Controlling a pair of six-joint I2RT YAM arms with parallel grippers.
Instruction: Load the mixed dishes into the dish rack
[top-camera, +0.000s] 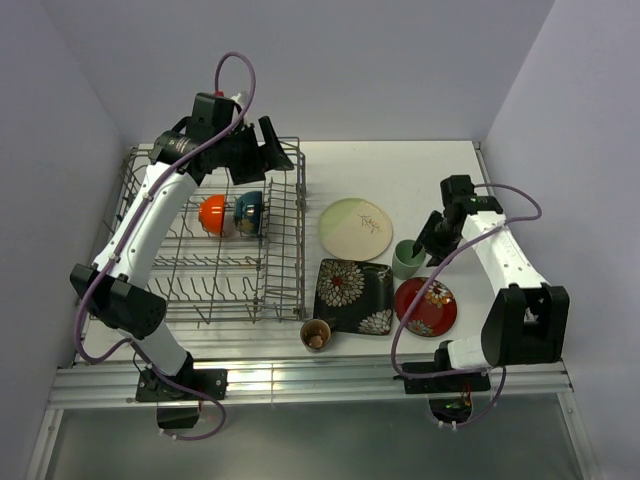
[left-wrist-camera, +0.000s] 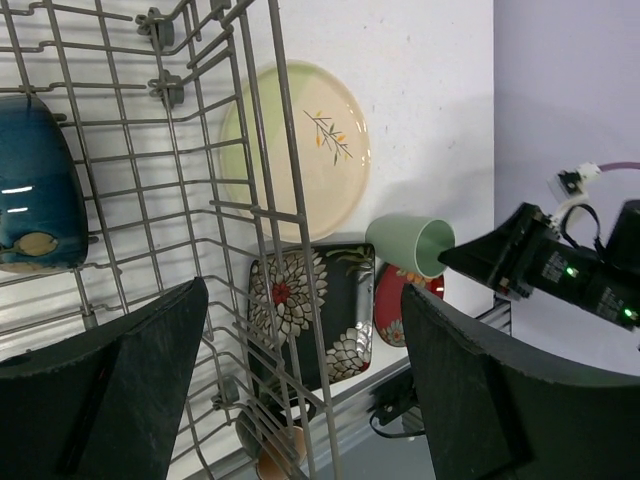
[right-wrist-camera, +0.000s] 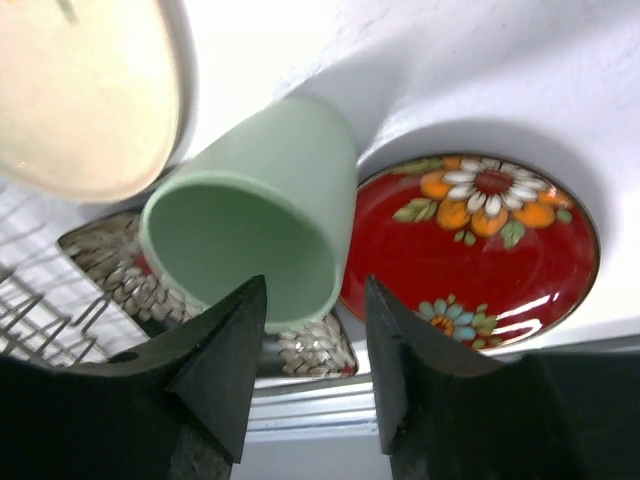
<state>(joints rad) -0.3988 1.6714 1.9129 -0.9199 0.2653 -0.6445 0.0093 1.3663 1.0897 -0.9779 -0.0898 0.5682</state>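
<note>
The grey wire dish rack (top-camera: 287, 262) stands on the left, with an orange bowl (top-camera: 212, 213) and a dark blue bowl (top-camera: 249, 210) inside. My left gripper (top-camera: 262, 148) hovers open over the rack's far right corner, holding nothing. To the right of the rack lie a pale green-cream plate (top-camera: 355, 228), a black floral square plate (top-camera: 353, 296), a red floral plate (top-camera: 426, 306) and a brown cup (top-camera: 316, 334). My right gripper (right-wrist-camera: 315, 310) is open, its fingers either side of the near wall of the green cup (right-wrist-camera: 260, 190).
The rack's right wall wires (left-wrist-camera: 270, 230) run between my left gripper's fingers and the plates below. A metal rail (top-camera: 330, 375) edges the near side of the table. Pale walls close in on the left, back and right.
</note>
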